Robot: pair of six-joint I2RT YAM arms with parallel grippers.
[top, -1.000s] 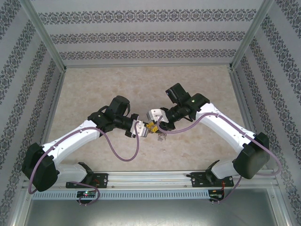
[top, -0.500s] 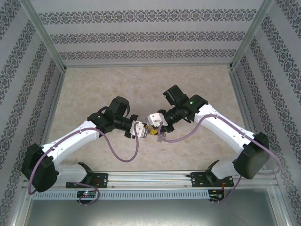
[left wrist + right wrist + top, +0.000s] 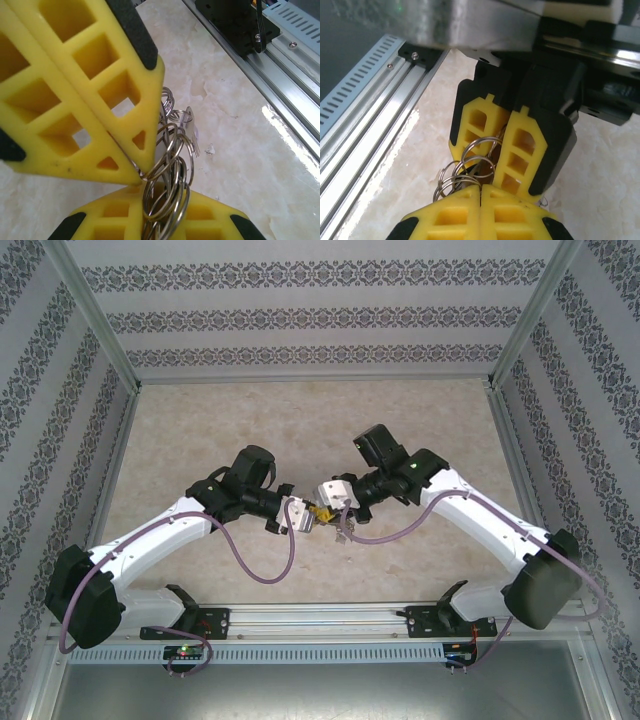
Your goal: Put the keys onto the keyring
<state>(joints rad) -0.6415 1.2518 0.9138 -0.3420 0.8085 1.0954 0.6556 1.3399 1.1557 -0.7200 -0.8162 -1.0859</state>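
From above, the left gripper (image 3: pixel 312 514) and right gripper (image 3: pixel 332 502) meet nose to nose over the near half of the table (image 3: pixel 200 420). The keyring (image 3: pixel 346 530) dangles just beside them, with plenty of bare top behind and to both sides, and the walls are well apart. The right arm has swung its elbow outward since a second ago and its jaws have closed, while the left arm has not budged. Now the left wrist view: the left gripper (image 3: pixel 141 171) is pressed narrow, pinching the keyring (image 3: pixel 172 160), a bunch of silvery loops, right at its tip. The right gripper (image 3: pixel 150 198) comes in from the upper left, clamped on the same bunch, and a small key (image 3: pixel 191 131) hangs off the far side above the tabletop. The rail (image 3: pixel 295 85) runs along the edge. On the right wrist view, the right gripper (image 3: pixel 480 192) has its fingers flush together, the keyring (image 3: pixel 465 167) sprouting from the seam. The left gripper (image 3: pixel 499 167) bites those loops from opposite.
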